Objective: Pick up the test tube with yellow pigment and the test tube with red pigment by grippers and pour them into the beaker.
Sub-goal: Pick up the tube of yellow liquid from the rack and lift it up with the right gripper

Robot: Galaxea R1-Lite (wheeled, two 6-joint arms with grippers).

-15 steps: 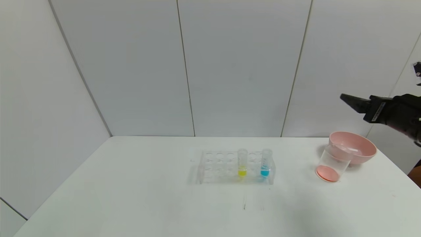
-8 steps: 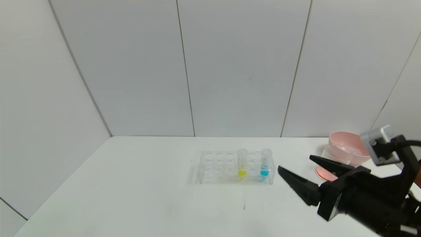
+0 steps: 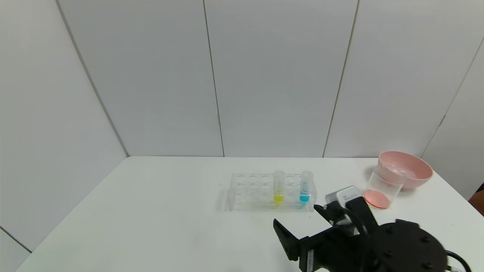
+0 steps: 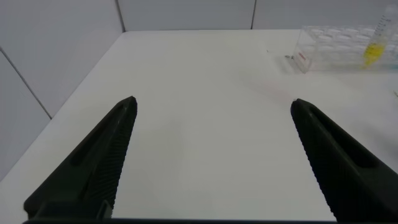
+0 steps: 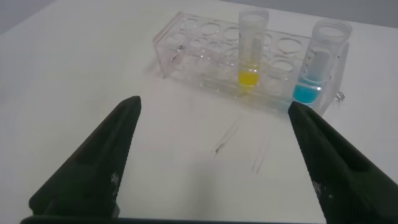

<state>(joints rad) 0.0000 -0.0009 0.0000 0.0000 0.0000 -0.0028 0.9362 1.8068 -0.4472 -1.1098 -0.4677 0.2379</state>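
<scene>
The yellow test tube stands upright in a clear rack at mid-table, with a blue tube two holes to its right. The test tube with red pigment is out of view. The beaker at the right holds a thin orange-red layer at its bottom. My right gripper is open and empty, well above the table in front of the rack's right end. Its wrist view shows the yellow tube beyond the gripper. My left gripper is open and empty over bare table left of the rack.
A pink bowl stands right behind the beaker near the table's right edge. White wall panels close the back and both sides. The rack and yellow tube show far off in the left wrist view. Faint dark streaks mark the table.
My right gripper came down from high at the right wall, swung left across the beaker and now hangs well above the table in front of the rack, still open. Tubes, beaker and bowl have not moved.
</scene>
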